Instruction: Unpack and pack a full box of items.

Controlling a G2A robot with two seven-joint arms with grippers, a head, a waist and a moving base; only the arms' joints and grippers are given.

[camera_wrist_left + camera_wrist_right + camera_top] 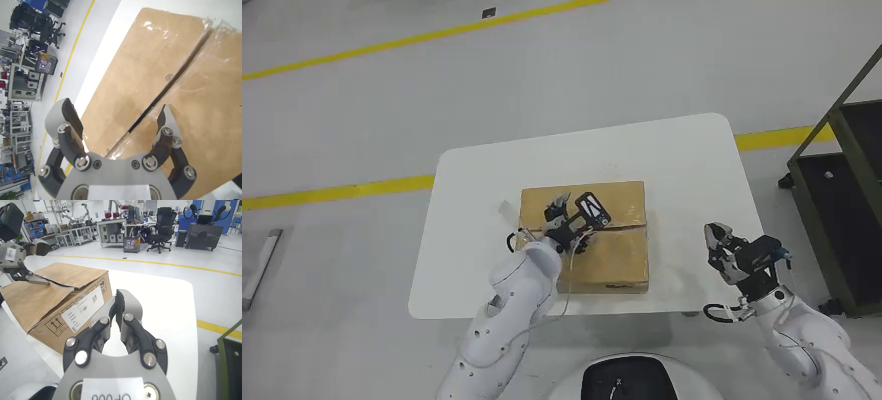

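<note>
A brown cardboard box (617,255) stands in the middle of the white table (682,160), its two top flaps meeting at a taped seam (171,83) that gapes slightly. My left gripper (564,220) is open over the box's left end. In the left wrist view one fingertip (164,118) rests on a flap beside the slit, and the other finger (71,113) hangs past the box's edge. The right wrist view shows the left gripper (40,265) with its lower finger at the seam. My right gripper (116,306) is shut and holds nothing, above the table's right front corner.
A dark green metal cart (842,190) stands on the floor just right of the table. White labels (83,309) cover the box's side wall facing the right arm. Bare tabletop lies to the right of the box (160,313) and behind it.
</note>
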